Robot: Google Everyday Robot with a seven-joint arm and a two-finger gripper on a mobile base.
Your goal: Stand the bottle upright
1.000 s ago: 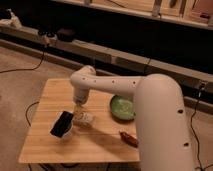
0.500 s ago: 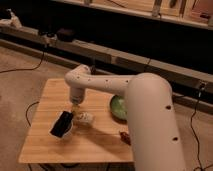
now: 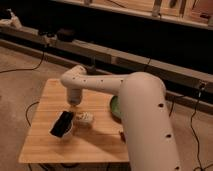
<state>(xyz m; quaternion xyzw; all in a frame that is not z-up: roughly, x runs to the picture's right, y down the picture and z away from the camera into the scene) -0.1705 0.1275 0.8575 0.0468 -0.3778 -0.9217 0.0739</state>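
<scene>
The bottle (image 3: 84,118) is a small pale plastic one lying on its side near the middle of the wooden table (image 3: 47,145). My white arm reaches in from the right and bends down over the table. My gripper (image 3: 76,107) hangs at the end of the wrist, just above and slightly left of the bottle. It stands open and holds nothing.
A black rectangular object (image 3: 62,124) lies just left of the bottle, almost touching it. A green bowl (image 3: 114,107) sits to the right, half hidden by my arm. A dark brown oblong thing (image 3: 121,135) lies near the table's right front. Cables run across the floor.
My arm has swung slightly left. The bottle and the black object have not moved.
</scene>
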